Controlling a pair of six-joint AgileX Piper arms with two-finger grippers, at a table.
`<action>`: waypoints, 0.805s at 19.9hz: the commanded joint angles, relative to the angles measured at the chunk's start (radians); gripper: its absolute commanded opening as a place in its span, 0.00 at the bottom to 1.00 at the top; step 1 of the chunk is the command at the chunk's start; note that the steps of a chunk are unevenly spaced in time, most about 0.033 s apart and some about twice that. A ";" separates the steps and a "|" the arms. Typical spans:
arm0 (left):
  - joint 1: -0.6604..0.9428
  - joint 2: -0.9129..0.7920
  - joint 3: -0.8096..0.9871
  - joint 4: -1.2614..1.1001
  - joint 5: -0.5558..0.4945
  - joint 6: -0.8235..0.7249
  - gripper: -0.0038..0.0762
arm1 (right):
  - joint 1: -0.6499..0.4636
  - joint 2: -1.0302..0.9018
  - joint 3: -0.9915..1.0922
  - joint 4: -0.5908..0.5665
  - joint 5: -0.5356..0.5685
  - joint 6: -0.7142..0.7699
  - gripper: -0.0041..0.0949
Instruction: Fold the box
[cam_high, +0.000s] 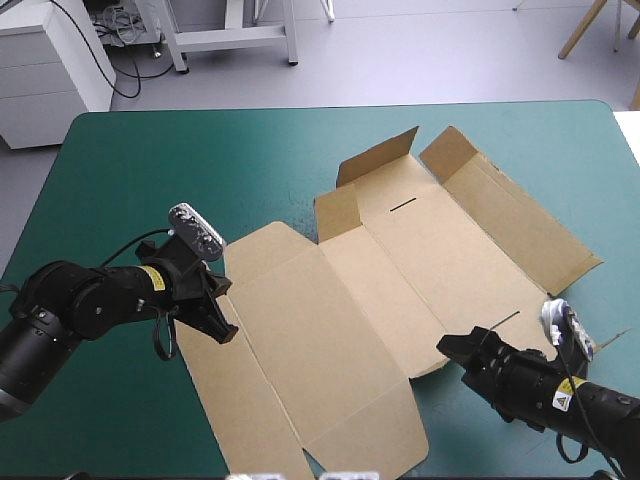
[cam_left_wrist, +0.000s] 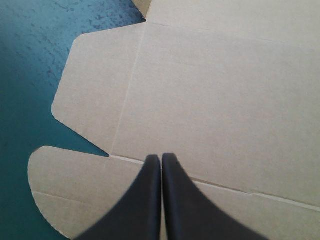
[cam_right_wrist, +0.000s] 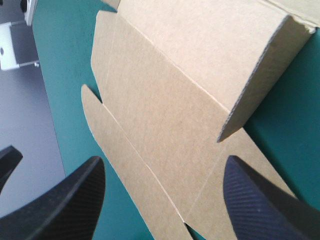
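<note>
Box (cam_high: 385, 290): one, unfolded. Left gripper (cam_left_wrist: 161, 156) closed, right gripper (cam_right_wrist: 164, 160) spread: two total.

You are in what looks like a lab: beyond your teal-green table (cam_high: 150, 150) lies a bare grey floor (cam_high: 430, 55) with a white drawer cabinet (cam_high: 45, 70), a white metal frame (cam_high: 235, 38) and loose cables (cam_high: 120, 28)

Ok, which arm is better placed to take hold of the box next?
Likely the right: the right gripper has its fingers open, with a raised edge of the box just ahead of them. The left gripper is shut over a flat panel.
</note>
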 joint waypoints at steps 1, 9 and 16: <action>-0.007 -0.015 -0.030 -0.024 -0.048 -0.006 0.04 | 0.002 0.010 -0.022 -0.045 -0.064 0.144 0.67; -0.007 -0.015 -0.030 -0.024 -0.037 -0.006 0.04 | 0.002 0.011 0.013 -0.138 0.078 0.276 0.67; -0.007 -0.015 -0.030 -0.024 -0.035 -0.006 0.04 | 0.002 0.017 0.096 -0.150 -0.088 0.306 0.67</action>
